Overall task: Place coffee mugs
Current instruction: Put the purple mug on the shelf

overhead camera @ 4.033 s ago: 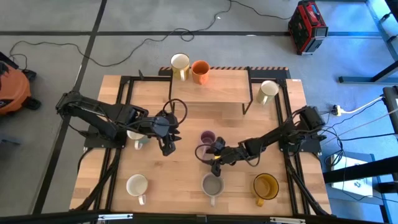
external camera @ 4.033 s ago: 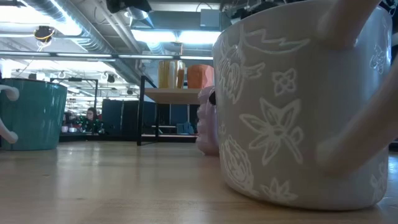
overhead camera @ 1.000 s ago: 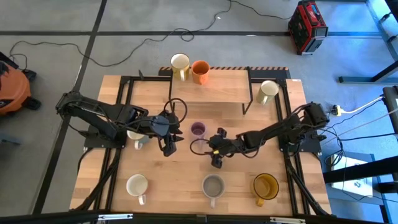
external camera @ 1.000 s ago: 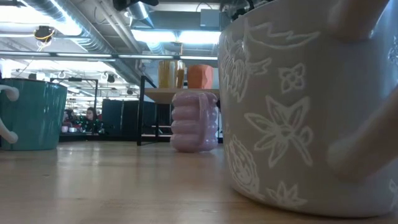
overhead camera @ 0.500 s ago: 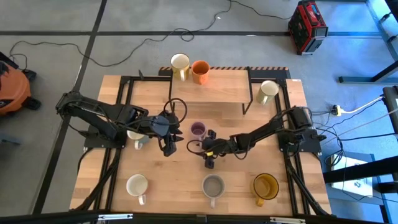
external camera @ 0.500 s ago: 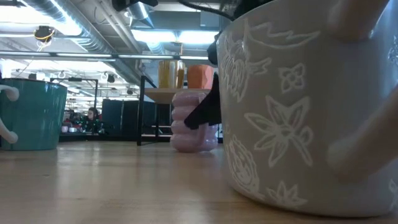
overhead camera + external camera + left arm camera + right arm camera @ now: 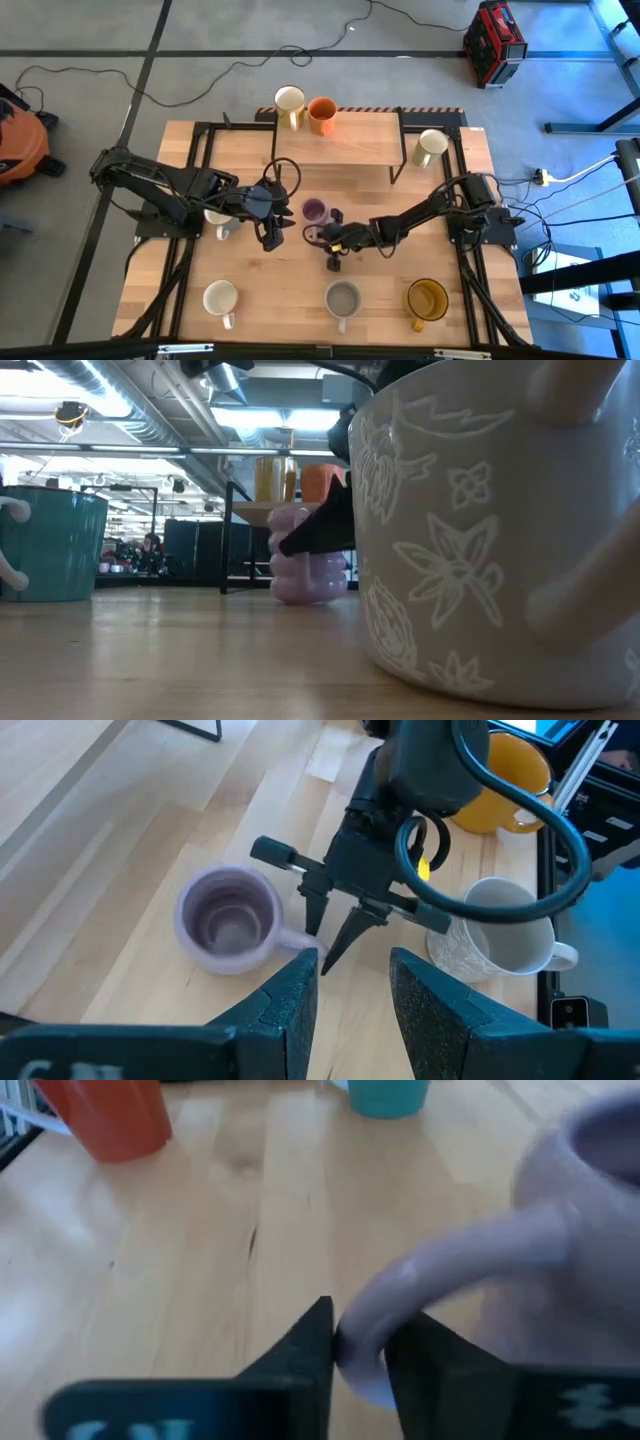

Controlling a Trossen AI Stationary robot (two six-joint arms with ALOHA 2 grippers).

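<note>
On the slatted wooden table (image 7: 250, 290), the right arm reaches across the middle and its right gripper (image 7: 360, 1342) pinches the handle of the lilac mug (image 7: 315, 210), which stands upright on the boards just in front of the raised shelf (image 7: 340, 150). Only the loop of the handle sits between the two dark fingers; a hold that narrow could let the mug swing or tip if it is lifted or dragged, in my judgement. The left gripper (image 7: 350, 995) waits close by on the mug's other side, its fingers spread and empty, high enough that a sideways shift of the mug would pass beneath it.

On the shelf's far edge a cream mug (image 7: 289, 100) and an orange mug (image 7: 321, 113) stand touching; crowding a third beside them could knock one off the back. Another cream mug (image 7: 432, 145) stands beyond the shelf's right leg. Along the near edge sit a white mug (image 7: 220, 297), a grey mug (image 7: 342, 297) with an embossed flower pattern, and an amber mug (image 7: 427, 298).

No brand, label or readable writing shows on any mug.
</note>
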